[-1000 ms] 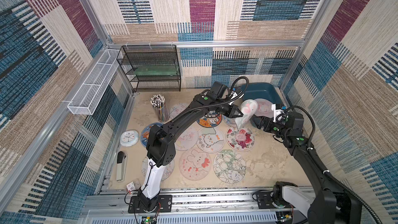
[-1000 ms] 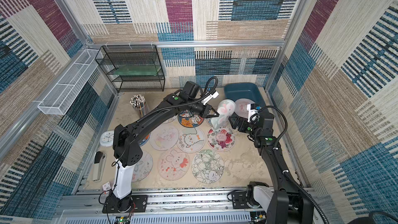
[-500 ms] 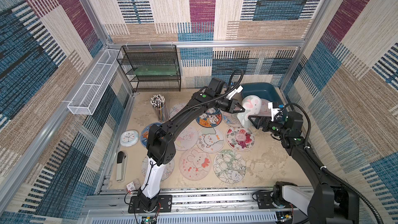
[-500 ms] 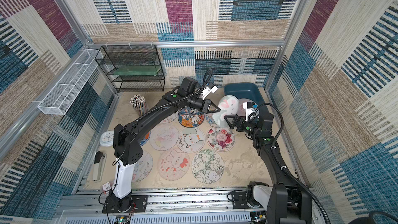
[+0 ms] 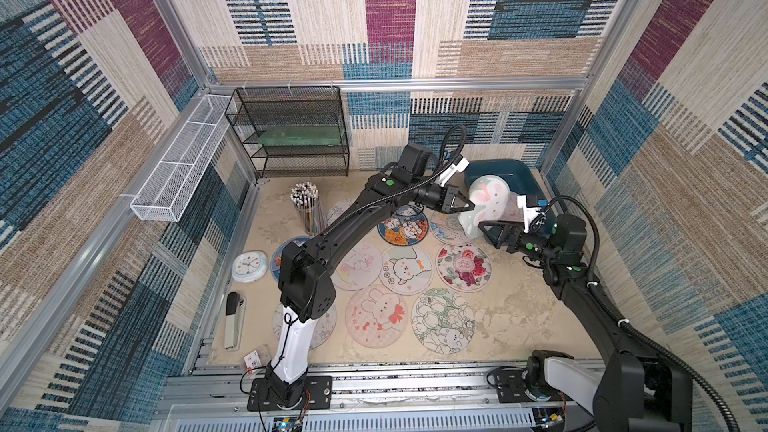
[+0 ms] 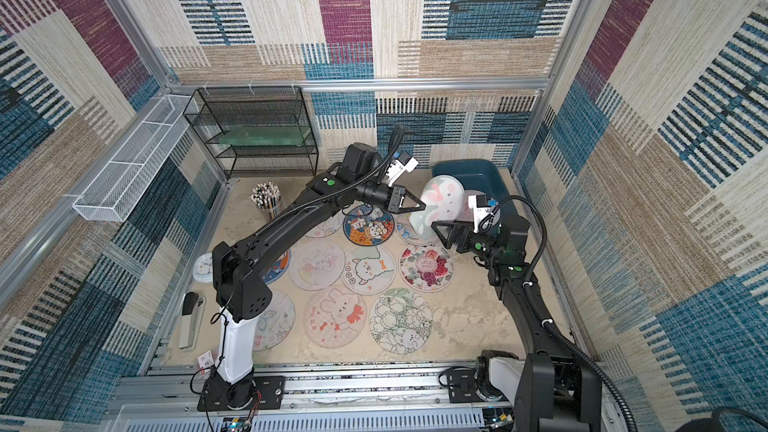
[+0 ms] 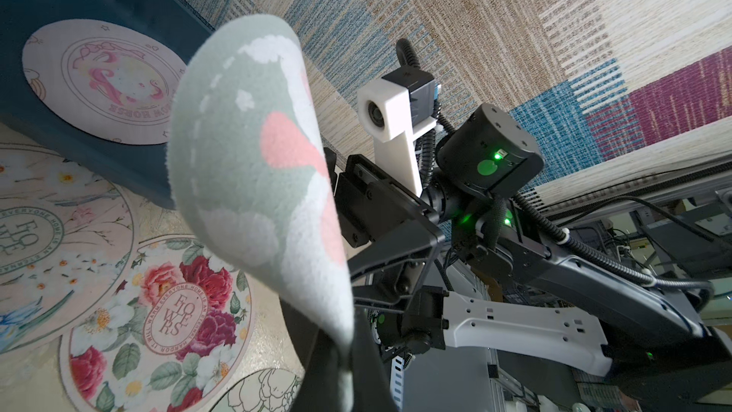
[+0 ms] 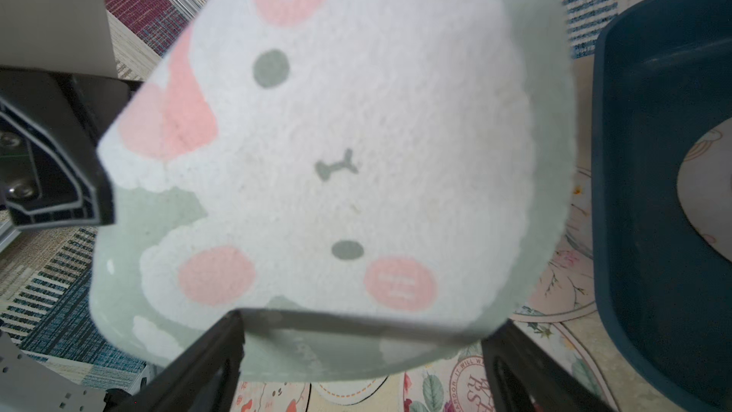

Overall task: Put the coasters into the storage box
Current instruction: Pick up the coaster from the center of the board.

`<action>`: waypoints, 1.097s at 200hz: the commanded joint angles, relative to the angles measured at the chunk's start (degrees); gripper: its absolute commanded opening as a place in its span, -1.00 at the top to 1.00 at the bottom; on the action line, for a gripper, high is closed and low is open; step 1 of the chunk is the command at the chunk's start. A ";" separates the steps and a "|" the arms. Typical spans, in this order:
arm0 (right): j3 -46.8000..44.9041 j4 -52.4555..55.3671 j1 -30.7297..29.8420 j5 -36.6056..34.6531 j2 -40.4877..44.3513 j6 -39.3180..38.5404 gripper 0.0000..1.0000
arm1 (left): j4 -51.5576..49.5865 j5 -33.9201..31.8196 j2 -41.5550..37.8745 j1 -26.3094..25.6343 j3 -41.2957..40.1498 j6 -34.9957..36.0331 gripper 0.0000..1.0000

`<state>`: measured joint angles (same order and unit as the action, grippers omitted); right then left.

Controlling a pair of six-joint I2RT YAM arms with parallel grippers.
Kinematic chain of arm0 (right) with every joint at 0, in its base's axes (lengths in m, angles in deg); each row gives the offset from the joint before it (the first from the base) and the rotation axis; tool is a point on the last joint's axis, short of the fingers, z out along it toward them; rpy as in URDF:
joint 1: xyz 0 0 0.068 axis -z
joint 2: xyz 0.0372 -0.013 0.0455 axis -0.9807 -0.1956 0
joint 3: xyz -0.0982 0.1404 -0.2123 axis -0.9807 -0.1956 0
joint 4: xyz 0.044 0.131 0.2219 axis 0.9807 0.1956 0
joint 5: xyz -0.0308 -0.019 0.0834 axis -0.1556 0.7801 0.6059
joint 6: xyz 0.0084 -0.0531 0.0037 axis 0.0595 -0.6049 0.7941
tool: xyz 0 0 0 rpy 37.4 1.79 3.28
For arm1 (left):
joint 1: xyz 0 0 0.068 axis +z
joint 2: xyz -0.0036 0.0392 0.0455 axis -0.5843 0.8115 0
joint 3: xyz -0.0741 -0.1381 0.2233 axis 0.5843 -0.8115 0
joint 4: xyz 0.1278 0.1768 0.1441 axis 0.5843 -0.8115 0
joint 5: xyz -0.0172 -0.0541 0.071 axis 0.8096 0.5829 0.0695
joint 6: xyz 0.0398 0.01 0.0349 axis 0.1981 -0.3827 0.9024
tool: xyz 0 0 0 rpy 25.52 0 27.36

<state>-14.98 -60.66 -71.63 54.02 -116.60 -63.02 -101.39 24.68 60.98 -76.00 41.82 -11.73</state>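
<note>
My left gripper point(image 5: 467, 207) point(image 6: 419, 206) is shut on the edge of a pale green bunny coaster point(image 5: 488, 205) point(image 6: 441, 207) point(image 7: 253, 176) point(image 8: 356, 152). It holds the coaster upright in the air, just in front of the dark teal storage box point(image 5: 513, 170) point(image 6: 478, 168). My right gripper point(image 5: 487, 231) point(image 6: 439, 231) point(image 8: 360, 370) stands open, and the coaster's lower edge hangs between its fingers point(image 8: 206, 362). One pink coaster point(image 7: 107, 81) lies in the box. Several more coasters lie flat on the table, among them a rose one point(image 5: 463, 261) and a lamb one point(image 5: 405, 270).
A pencil cup point(image 5: 305, 205) stands at the back left of the coasters. A white clock point(image 5: 249, 266) and a stapler point(image 5: 232, 320) lie by the left edge. The black mesh rack point(image 5: 291, 135) and the white wire basket point(image 5: 178, 164) are along the back left.
My left gripper has carried the coaster up toward the box and turned it broader to the top camera. My open right gripper has moved left, in under the coaster's lower edge.
</note>
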 commanded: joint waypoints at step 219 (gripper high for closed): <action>6.92 1.55 -4.49 -9.38 -3.46 0.70 0.66 | -1.85 -10.62 5.05 0.02 -0.52 2.05 1.00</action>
<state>-9.08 -59.72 -75.87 47.51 -118.29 -61.84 -102.35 15.61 64.85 -76.00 39.83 -11.29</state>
